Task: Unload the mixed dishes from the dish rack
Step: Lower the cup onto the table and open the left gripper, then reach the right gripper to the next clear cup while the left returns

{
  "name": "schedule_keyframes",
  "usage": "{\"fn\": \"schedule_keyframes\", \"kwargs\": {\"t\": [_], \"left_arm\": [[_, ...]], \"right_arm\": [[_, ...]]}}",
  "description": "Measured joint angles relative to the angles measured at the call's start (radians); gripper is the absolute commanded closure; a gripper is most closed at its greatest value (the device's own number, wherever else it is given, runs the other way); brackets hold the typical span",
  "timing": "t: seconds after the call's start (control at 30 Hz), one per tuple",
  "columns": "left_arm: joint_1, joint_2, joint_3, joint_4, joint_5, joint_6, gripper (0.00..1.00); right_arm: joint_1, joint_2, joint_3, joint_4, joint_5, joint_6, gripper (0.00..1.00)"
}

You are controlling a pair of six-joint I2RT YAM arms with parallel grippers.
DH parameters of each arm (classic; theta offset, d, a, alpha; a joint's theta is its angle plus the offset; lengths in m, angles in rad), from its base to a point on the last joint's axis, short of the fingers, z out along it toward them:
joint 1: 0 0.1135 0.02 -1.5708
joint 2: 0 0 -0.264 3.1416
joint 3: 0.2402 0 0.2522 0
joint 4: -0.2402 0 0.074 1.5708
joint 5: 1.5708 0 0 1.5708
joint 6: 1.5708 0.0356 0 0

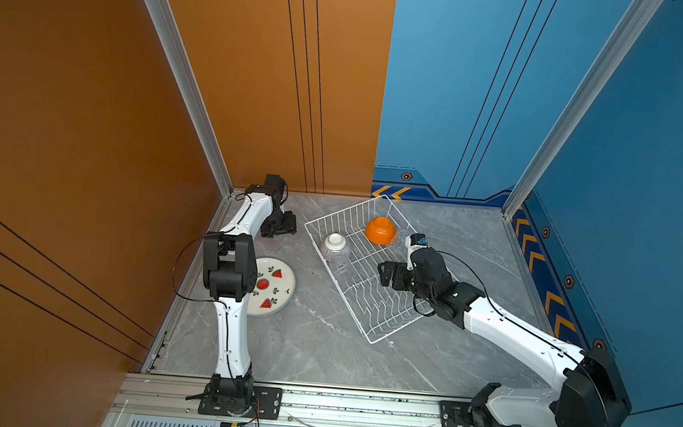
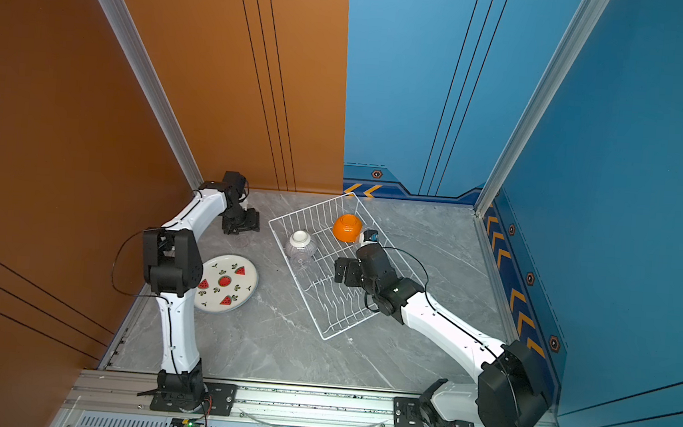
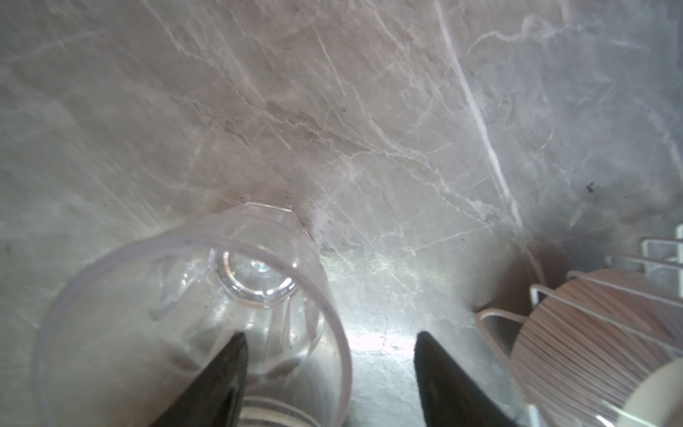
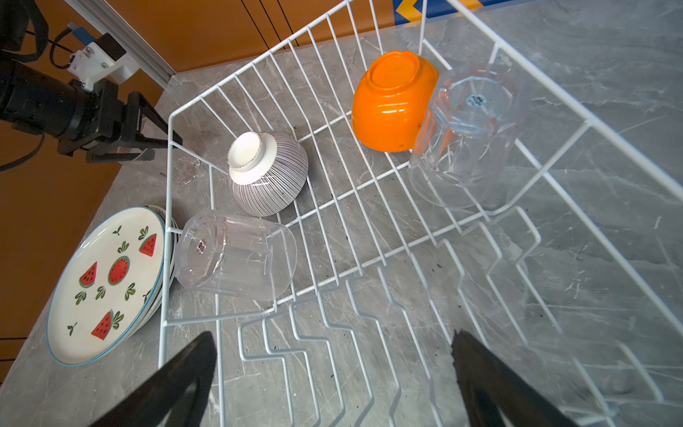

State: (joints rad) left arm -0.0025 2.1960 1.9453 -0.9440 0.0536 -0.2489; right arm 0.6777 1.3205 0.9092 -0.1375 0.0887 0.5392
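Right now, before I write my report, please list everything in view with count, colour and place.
dish rack: one, white wire, middle of table
orange bowl: one, orange, upside down, rack's far end
striped bowl: one, white with grey stripes, upside down in rack
rack glasses: two, clear, inside rack
table glass: one, clear, upright beside rack
plates: stack, count unclear, top white with watermelon slices, beside rack
left gripper: one, black, open at table glass
right gripper: one, black, open above rack prongs

The whole table (image 1: 320,354) is overlooked steeply from high up in both top views; the rack (image 4: 587,125) is shared by both close wrist views.
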Motion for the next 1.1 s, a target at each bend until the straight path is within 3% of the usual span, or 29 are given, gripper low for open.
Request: {"fn": "schedule_keyframes", "kwargs": {"t": [0.07, 0.13, 0.47, 0.67, 0.9, 1.1], "left_arm": [[0.004, -0.002, 0.000, 0.000, 0.016, -0.008, 0.15], [0.009, -0.013, -0.001, 0.000, 0.031, -0.018, 0.02], [0.006, -0.312, -0.146, 0.025, 0.106, -0.078, 0.02], [-0.047, -0.598, -0.394, 0.104, 0.132, -0.116, 0.02], [-0.200, -1.012, -0.747, 0.236, 0.158, -0.138, 0.02], [-0.253, -1.325, -0.989, 0.332, 0.168, -0.227, 0.02]], "right_arm": [[0.003, 0.000, 0.000, 0.000, -0.006, 0.000, 0.00], [0.009, 0.000, 0.000, 0.002, -0.011, 0.000, 0.00], [0.076, 0.063, 0.076, 0.026, -0.045, 0.007, 0.00], [0.123, 0.155, 0.151, 0.014, -0.040, -0.027, 0.00], [0.132, 0.235, 0.198, -0.034, -0.033, -0.079, 0.00], [0.152, 0.294, 0.233, -0.068, -0.025, -0.125, 0.00]]}}
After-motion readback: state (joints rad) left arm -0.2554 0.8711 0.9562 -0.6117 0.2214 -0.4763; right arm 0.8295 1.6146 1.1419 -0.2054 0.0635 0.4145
